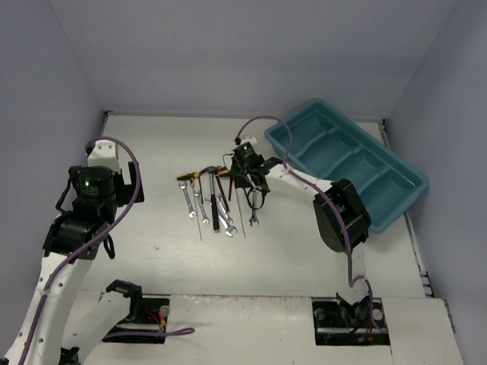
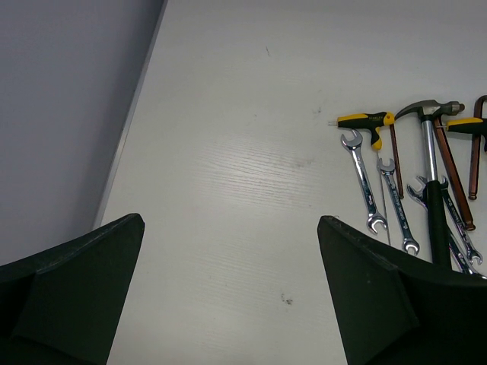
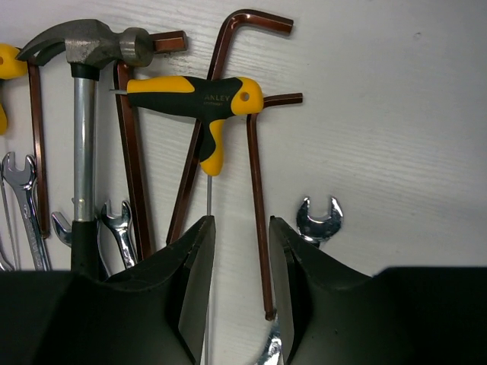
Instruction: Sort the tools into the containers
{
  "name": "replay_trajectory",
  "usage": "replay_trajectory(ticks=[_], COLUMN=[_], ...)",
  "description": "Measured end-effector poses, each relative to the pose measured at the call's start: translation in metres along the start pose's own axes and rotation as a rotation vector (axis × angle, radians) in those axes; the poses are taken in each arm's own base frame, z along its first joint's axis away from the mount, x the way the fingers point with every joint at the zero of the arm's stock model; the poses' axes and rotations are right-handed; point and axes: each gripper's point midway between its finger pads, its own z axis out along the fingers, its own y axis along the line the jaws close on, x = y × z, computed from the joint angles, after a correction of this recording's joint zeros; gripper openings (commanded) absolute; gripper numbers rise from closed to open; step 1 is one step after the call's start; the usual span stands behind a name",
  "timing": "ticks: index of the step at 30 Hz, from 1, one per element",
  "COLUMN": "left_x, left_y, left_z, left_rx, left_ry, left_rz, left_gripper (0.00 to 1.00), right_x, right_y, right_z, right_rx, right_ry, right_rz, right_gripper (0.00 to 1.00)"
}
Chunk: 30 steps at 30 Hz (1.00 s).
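Tools (image 1: 217, 199) in tight row mid-table: silver wrenches, brown hex keys, hammer (image 3: 84, 49), yellow-black T-handle driver (image 3: 194, 95). Teal tray (image 1: 399, 200) far right by side wall. Right gripper (image 3: 241, 222) narrowly parted, over brown hex key. Left gripper (image 2: 230, 220) spread wide over bare tabletop left of row.

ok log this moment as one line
left gripper: open, over table | right gripper: narrowly parted, over brown hex key | tools: on table | tray: no tools seen
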Motion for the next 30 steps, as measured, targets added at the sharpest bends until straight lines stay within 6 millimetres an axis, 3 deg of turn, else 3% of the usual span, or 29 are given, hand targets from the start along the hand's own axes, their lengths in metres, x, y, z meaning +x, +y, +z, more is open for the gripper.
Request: replay_trajectory(ticks=[14, 20, 30], left_x=[0.009, 0.012, 0.012], left_y=[-0.007, -0.009, -0.009], left_z=[0.008, 0.012, 0.013], left_rx=[0.012, 0.010, 0.010], left_ry=[0.040, 0.058, 0.062], left_rz=[0.025, 0.034, 0.035], left_gripper=[0.95, 0.95, 0.95], right_x=[0.020, 0.015, 0.011], right_y=[0.012, 0.015, 0.012], right_z=[0.037, 0.042, 0.040], right_rx=[0.004, 0.000, 0.022], right_ry=[0.051, 0.037, 0.021], right_rz=[0.029, 0.047, 0.065], right_gripper=[0.20, 0.00, 0.00])
